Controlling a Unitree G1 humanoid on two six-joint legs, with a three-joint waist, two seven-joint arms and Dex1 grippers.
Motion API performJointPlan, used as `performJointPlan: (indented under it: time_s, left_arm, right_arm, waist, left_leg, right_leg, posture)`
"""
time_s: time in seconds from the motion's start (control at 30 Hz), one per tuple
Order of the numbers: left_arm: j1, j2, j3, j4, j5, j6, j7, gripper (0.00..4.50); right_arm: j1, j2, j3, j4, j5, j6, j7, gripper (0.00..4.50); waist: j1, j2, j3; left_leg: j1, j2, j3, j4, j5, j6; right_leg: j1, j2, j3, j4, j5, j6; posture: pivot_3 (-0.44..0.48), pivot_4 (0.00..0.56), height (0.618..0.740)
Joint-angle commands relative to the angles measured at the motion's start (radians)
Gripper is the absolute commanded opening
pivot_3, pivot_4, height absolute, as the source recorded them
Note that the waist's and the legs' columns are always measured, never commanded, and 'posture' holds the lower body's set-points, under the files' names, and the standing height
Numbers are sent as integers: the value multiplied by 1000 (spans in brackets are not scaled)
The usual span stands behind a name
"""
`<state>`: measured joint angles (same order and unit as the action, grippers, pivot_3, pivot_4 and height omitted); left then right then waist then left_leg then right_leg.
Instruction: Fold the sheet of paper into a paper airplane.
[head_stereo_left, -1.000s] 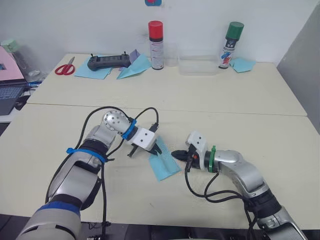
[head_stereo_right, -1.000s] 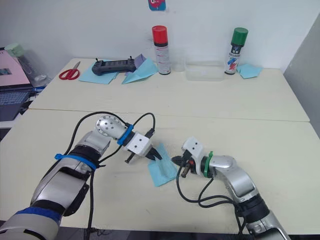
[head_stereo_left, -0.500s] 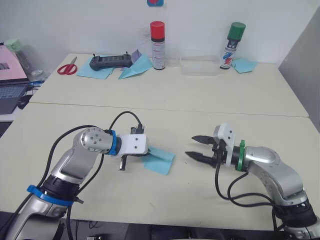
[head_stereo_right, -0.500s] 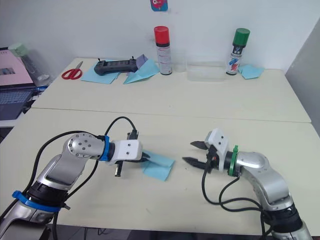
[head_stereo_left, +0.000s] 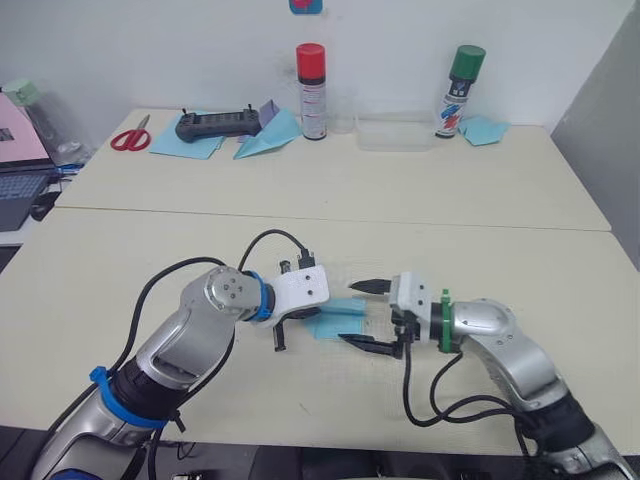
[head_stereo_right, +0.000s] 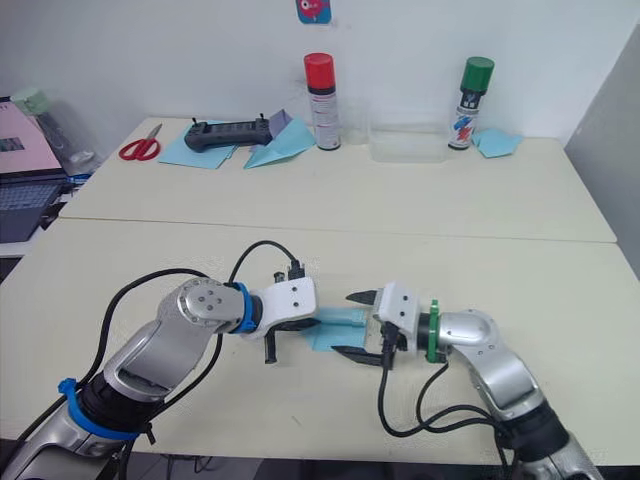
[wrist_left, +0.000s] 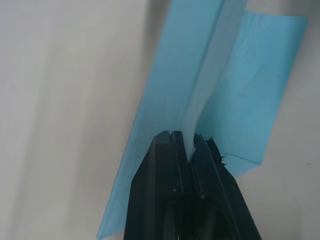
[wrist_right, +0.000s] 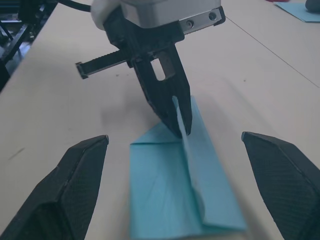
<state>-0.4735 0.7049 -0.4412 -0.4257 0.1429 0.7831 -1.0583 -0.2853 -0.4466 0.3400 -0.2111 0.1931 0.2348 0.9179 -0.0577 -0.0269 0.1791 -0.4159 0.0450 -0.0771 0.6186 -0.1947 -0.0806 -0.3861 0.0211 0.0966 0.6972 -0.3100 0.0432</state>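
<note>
From the head cameras, the paper airplane (head_stereo_left: 343, 318) lies on the near tabletop (head_stereo_left: 500, 250) between the two arms, its long axis running across toward each tool. The left tool (head_stereo_left: 312, 316) is closed on the raised centre fold at one end; the right tool (head_stereo_left: 364, 312) stands wide open around the other end, one finger (head_stereo_left: 366, 286) beyond the paper, the other nearer.

The left wrist camera shows the fingers (wrist_left: 175, 165) pinching the upright keel, flaps spread flat on either side.

The right wrist camera faces the left tool's pinch head-on and shows the square end nearest it.
</note>
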Motion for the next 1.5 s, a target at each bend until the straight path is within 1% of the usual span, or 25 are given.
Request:
performJointPlan:
  time_s: [0.03,0.07,0.1,0.2,0.23,0.3,0.37,0.4,0.47,0.5,0.53,0.57,0.6,0.67,0.7,0.8,0.87,0.93,1.0,1.1,1.27,1.3,1.33,1.37,1.5]
  left_arm:
    - [-6,11,4,-23,-23,-66,-4,1041]
    - [-4,19,3,-26,-33,-82,-17,1374]
    - [-3,37,5,-28,-38,-107,-31,1692]
    - [-1,82,43,-43,-79,-117,-68,2584]
    - [-2,97,77,-55,-114,-101,-84,2984]
    - [-5,144,175,-62,-200,-77,-132,3614]
    - [-8,181,237,-55,-258,-63,-158,4205]
    - [-16,192,279,-22,-277,-62,-151,4500]
    - [-28,211,341,54,-300,-68,-137,4500]
    - [-15,231,384,112,-319,-117,-160,4500]
    - [-5,245,408,149,-334,-156,-179,4500]
    - [3,244,438,190,-362,-158,-185,4500]
    - [19,255,437,213,-364,-195,-198,4500]
    - [22,254,410,242,-335,-234,-174,4500]
    - [17,242,397,246,-325,-252,-157,4500]
    - [8,160,373,227,-340,-270,-99,4500]
    - [16,129,354,221,-332,-297,-81,4500]
    - [30,131,294,228,-271,-345,-69,4500]
    - [28,107,271,228,-270,-339,-54,4500]
    - [12,70,272,228,-296,-331,-45,3899]
    - [10,17,241,218,-299,-342,-44,2249]
    - [10,10,234,219,-299,-345,-43,1832]
    - [12,5,228,220,-297,-347,-45,1617]
    - [13,-1,221,224,-294,-354,-46,1301]
    - [18,-24,206,224,-306,-357,-48,9]
  right_arm:
    - [-18,24,31,56,-41,-74,6,4500]
    - [-19,29,40,79,-53,-92,5,4500]
    - [-18,36,44,98,-60,-106,4,4316]
    - [-13,41,42,117,-60,-128,11,3573]
    - [-12,39,40,118,-58,-130,14,3113]
    - [-12,34,35,122,-58,-140,16,2418]
    - [-13,31,33,126,-61,-150,14,1713]
    - [-17,29,31,130,-64,-156,13,1163]
    - [-24,22,28,144,-72,-177,15,593]
    - [-30,12,27,159,-86,-209,19,209]
    - [-33,5,26,172,-95,-233,23,34]
    - [-33,-17,30,186,-117,-287,38,34]
    - [-27,-39,30,192,-134,-336,48,34]
    - [-9,-78,30,190,-153,-410,65,34]
    - [0,-89,31,190,-164,-432,59,34]
    - [39,-124,44,174,-196,-466,56,34]
    - [60,-134,47,152,-207,-464,54,34]
    - [91,-124,36,96,-172,-371,45,34]
    - [118,-123,27,31,-137,-286,45,34]
    - [139,-125,20,-20,-120,-225,43,0]
    - [144,-121,16,-37,-117,-188,34,0]
    - [146,-120,13,-41,-110,-178,34,302]
    - [148,-121,10,-47,-99,-165,39,395]
    - [151,-124,7,-54,-92,-156,42,601]
    - [169,-141,2,-80,-87,-156,51,2022]
  waist:
    - [1,0,0]
    - [1,0,0]
    - [1,0,0]
    - [1,0,0]
    - [1,0,0]
    - [1,0,0]
    - [0,0,1]
    - [0,0,1]
    - [0,0,1]
    - [0,0,1]
    - [0,0,1]
    - [0,1,1]
    - [0,1,1]
    - [2,1,1]
    - [4,1,2]
    - [15,0,2]
    - [17,0,2]
    - [17,0,2]
    - [14,0,2]
    - [14,0,2]
    - [15,0,2]
    - [15,0,2]
    - [15,0,2]
    - [15,0,2]
    - [16,0,2]
  left_leg:
    - [0,0,0,0,0,0]
    - [0,0,0,0,0,0]
    - [0,0,0,0,0,0]
    - [0,0,0,0,0,0]
    - [0,0,0,0,0,0]
    - [0,0,0,0,0,0]
    - [0,0,0,0,0,0]
    - [0,0,0,0,0,0]
    - [0,0,0,0,0,0]
    - [0,0,0,0,0,0]
    - [0,0,0,0,0,0]
    - [0,0,0,0,0,0]
    - [0,0,0,0,0,0]
    - [0,0,1,0,0,0]
    - [0,0,1,0,0,0]
    - [-1,0,1,0,0,0]
    - [-1,0,1,1,0,0]
    - [-1,0,1,1,0,0]
    - [0,0,1,1,0,0]
    - [0,0,1,2,0,0]
    - [0,0,1,4,0,0]
    - [-1,0,1,5,0,0]
    - [-1,0,1,5,0,0]
    - [-1,0,1,5,0,0]
    - [-1,0,1,5,0,0]
  right_leg:
    - [0,0,0,0,0,0]
    - [0,0,0,0,0,0]
    - [0,0,0,0,0,0]
    - [0,0,0,0,0,0]
    - [0,0,0,0,0,0]
    - [0,0,0,0,0,0]
    - [0,0,0,0,0,0]
    - [0,0,0,0,0,0]
    - [0,0,0,0,0,0]
    - [0,0,0,0,0,0]
    - [0,0,0,0,0,0]
    - [0,0,0,0,0,0]
    - [0,0,0,0,0,0]
    - [-1,-1,0,-1,0,0]
    - [-1,-1,0,-1,0,0]
    - [0,-1,0,-1,0,0]
    - [0,-1,0,-1,0,0]
    - [0,-1,0,0,0,0]
    - [0,-1,1,1,0,0]
    - [0,0,0,1,0,0]
    - [1,0,0,1,0,0]
    - [1,0,0,1,0,0]
    - [1,0,0,1,0,0]
    - [1,0,0,1,0,0]
    - [1,0,0,1,0,0]
  posture:
    - [0,150,740]
    - [0,150,740]
    - [0,150,740]
    - [0,150,740]
    - [0,150,740]
    - [0,150,740]
    - [0,150,740]
    - [0,150,740]
    - [0,150,740]
    - [0,150,740]
    - [0,150,740]
    - [0,150,740]
    - [0,150,740]
    - [0,150,740]
    - [0,150,740]
    - [0,150,740]
    - [0,150,740]
    - [0,150,740]
    - [0,150,740]
    - [0,150,740]
    - [0,150,740]
    - [0,150,740]
    - [0,150,740]
    - [0,150,740]
    - [0,150,740]
